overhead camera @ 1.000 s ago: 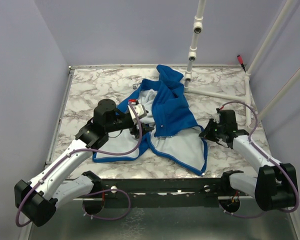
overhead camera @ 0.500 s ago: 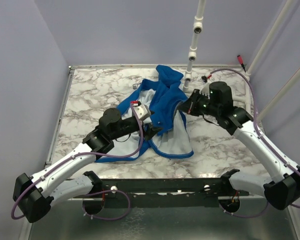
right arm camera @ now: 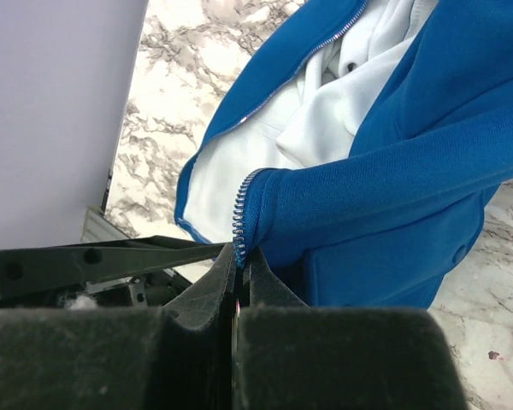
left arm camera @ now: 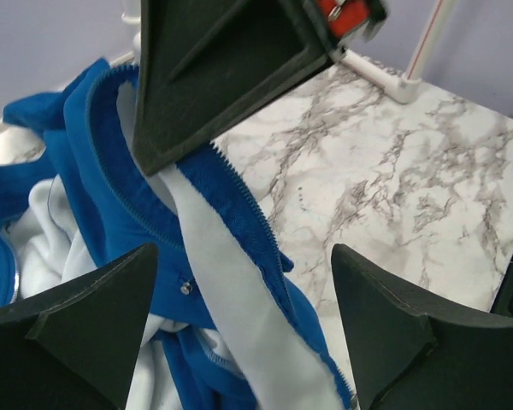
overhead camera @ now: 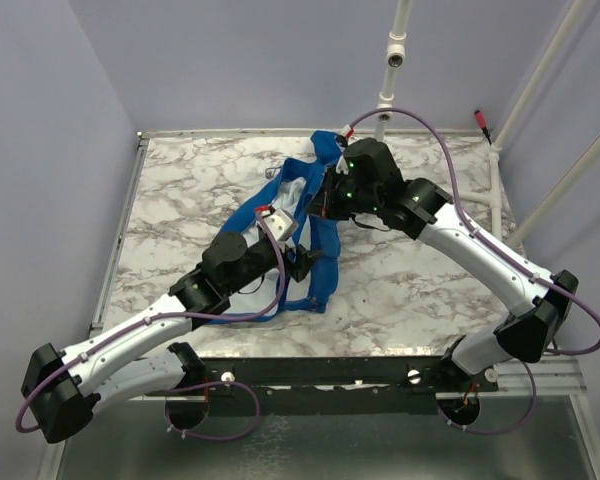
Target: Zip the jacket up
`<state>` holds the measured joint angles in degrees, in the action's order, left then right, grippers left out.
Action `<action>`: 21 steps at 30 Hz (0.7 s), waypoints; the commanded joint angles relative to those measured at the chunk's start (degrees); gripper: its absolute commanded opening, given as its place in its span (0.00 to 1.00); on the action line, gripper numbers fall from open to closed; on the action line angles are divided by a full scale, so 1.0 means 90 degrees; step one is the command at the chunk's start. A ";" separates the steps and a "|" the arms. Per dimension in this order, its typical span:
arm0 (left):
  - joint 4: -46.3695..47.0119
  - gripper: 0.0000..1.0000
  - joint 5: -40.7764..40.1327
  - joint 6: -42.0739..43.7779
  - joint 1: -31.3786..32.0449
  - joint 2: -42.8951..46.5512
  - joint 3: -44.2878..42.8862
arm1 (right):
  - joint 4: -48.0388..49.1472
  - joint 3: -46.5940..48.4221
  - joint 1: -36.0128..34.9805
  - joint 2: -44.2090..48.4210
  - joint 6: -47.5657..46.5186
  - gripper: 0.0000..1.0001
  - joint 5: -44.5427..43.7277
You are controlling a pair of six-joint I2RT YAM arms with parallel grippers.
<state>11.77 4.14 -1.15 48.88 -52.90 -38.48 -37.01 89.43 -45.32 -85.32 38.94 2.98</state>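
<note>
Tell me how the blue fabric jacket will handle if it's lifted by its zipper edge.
Likely floppy: the royal-blue fabric jacket with pale lining drapes in folds from the right gripper, shut on its zipper edge. Probably light, since a pinch lifts that strip. The rest would likely drag across the marble table rather than rise.

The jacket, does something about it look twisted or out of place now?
Yes. The jacket is unzipped and laid open on the table, pale lining showing. The shut right hand pinches one zipper edge, so that front forms a twisted strip, while the open left hand holds nothing.
</note>
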 commanded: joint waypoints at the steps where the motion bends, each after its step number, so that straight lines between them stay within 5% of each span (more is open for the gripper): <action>1: -0.0133 0.84 -0.0947 -0.0366 0.0018 0.0180 0.0192 | -0.0119 0.0417 -0.0147 -0.0201 -0.0012 0.01 -0.0117; 21: -0.0401 0.84 -0.3307 0.1560 0.0048 0.0410 0.0914 | 0.0319 0.2339 -0.0658 -0.2064 0.0077 0.01 -0.0683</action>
<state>9.63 -20.18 7.55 48.88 -49.19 -32.51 -37.17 107.48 -50.06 -102.94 39.00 -0.27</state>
